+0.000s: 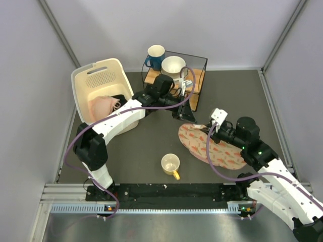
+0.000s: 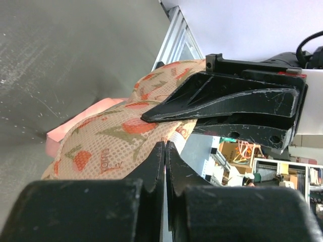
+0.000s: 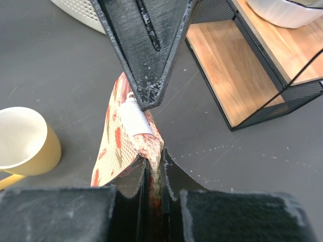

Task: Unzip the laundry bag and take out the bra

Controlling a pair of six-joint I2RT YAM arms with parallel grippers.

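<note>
At bench [image 1: 146, 141] centre-right, laundry bag [image 1: 222, 156] hangs from R jaws nr yellow mug [image 1: 170, 164]. R jaws clamped on bag's end cloth. L jaws closed on white zip pull [image 3: 135, 115], just beside R tips.

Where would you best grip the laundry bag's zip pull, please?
Pinch the top end of the white zip pull, coming from the side opposite the right gripper: it sticks out past the laundry bag, whose cloth that gripper clamps just beneath.

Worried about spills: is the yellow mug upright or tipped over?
Upright. The yellow mug stands on the table with its round mouth facing up, and it looks empty.
</note>
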